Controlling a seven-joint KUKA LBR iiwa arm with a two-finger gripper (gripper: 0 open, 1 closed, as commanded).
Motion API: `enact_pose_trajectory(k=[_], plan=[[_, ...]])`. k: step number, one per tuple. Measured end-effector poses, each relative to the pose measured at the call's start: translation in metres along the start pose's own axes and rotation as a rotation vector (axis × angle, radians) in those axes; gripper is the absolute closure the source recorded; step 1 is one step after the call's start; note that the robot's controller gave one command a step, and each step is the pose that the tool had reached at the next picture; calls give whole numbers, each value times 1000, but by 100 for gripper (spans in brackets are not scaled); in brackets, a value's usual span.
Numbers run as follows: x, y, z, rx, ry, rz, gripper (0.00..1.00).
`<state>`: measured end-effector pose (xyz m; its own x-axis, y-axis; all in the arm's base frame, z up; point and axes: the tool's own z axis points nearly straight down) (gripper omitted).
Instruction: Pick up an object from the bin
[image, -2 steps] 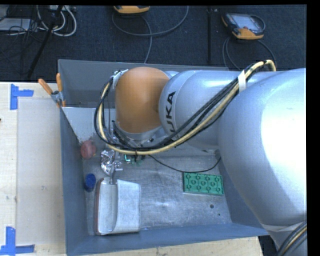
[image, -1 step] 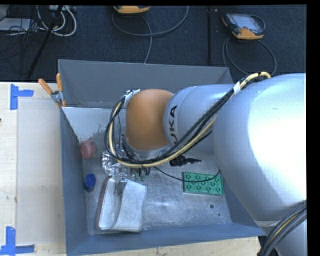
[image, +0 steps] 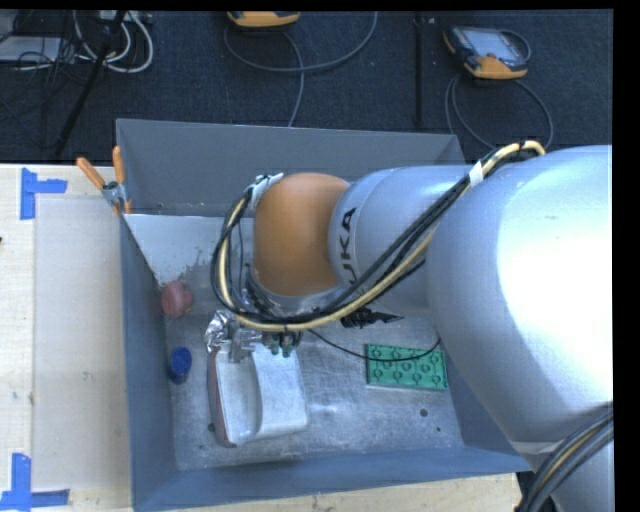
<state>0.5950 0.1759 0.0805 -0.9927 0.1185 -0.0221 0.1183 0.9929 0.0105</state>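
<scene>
A grey metal bin (image: 300, 478) seen from above. The arm (image: 420, 230), with its orange cover (image: 295, 235), reaches in from the right. The gripper (image: 240, 342) sits low at the far end of a pale oblong thing (image: 262, 400) with a dark reddish left edge, lying left of the bin's middle. It cannot be told whether the gripper is released or clenched. A pink ball (image: 177, 298) and a small blue thing (image: 179, 364) lie just left; a green studded plate (image: 405, 367) lies well right.

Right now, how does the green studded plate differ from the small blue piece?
The green studded plate is flat, rectangular and larger; the small blue piece is a rounded lump. The plate lies right of centre; the blue piece lies near the left wall. Both rest singly on the bin floor.
</scene>
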Motion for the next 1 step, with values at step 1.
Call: enact_pose_trajectory(k=[1], plan=[[-1, 0, -119, 7, 14, -32, 100]])
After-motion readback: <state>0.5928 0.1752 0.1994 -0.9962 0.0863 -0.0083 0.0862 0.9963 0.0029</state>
